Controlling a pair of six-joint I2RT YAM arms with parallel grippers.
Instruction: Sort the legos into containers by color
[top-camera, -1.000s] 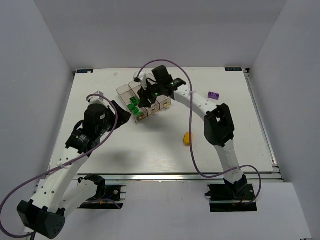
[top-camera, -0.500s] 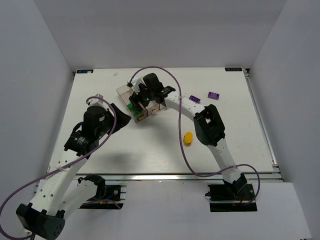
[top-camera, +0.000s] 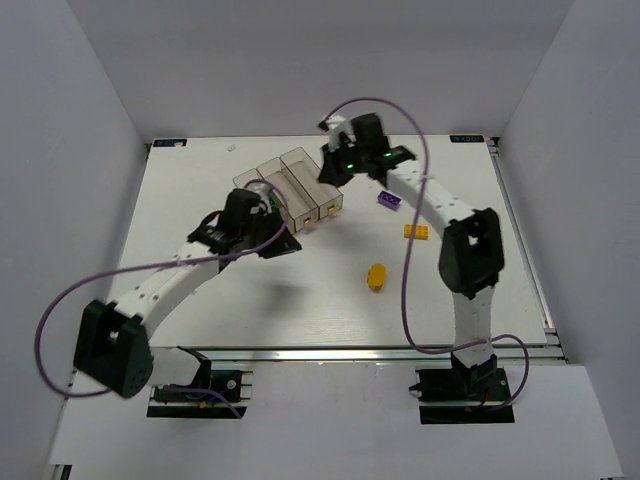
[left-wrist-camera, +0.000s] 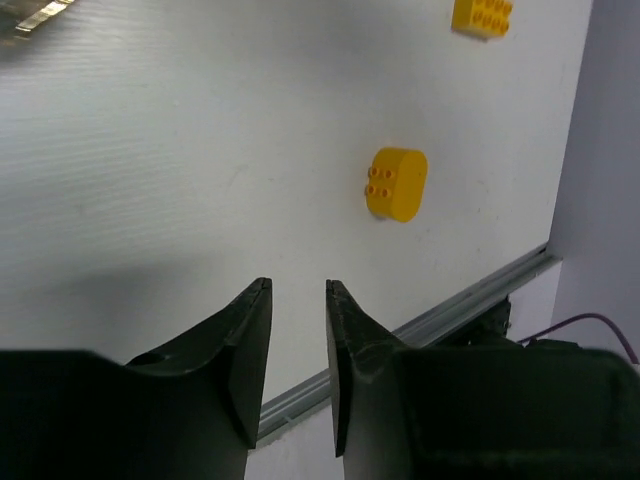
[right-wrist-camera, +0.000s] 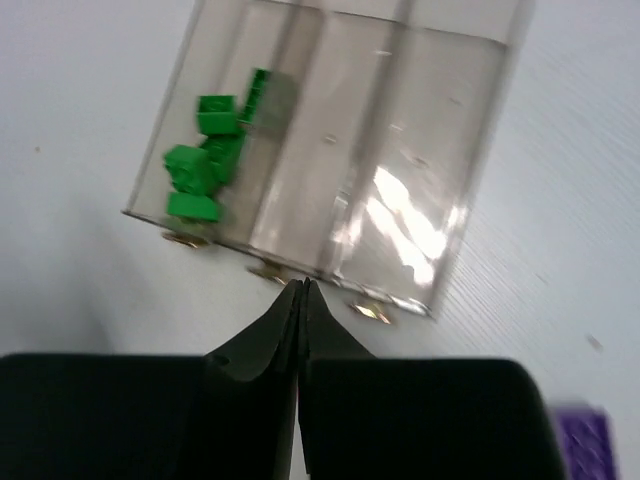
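Three joined smoky containers (top-camera: 300, 188) stand at the back middle of the table. Several green legos (right-wrist-camera: 205, 165) lie in the leftmost bin (right-wrist-camera: 330, 150); the other two bins look empty. A purple lego (top-camera: 389, 200), a yellow-orange rectangular lego (top-camera: 418, 232) and a yellow-orange oval lego (top-camera: 376, 276) lie on the table right of the bins. My right gripper (top-camera: 333, 170) hovers by the bins' right side, shut (right-wrist-camera: 301, 285) with nothing in it. My left gripper (top-camera: 280, 243) is just in front of the bins, its jaws (left-wrist-camera: 297, 285) a narrow gap apart and empty.
The oval lego (left-wrist-camera: 396, 183) and the rectangular lego (left-wrist-camera: 481, 15) also show ahead of the left fingers. A metal rail (top-camera: 330, 350) runs along the table's near edge. Purple cables loop over both arms. A corner of the purple lego (right-wrist-camera: 585, 440) shows beside the right gripper.
My right gripper has pulled back from over the bins toward the rear right and shut. My left arm has swung in toward the bins and its jaws have narrowed. The rectangular yellow-orange lego now shows.
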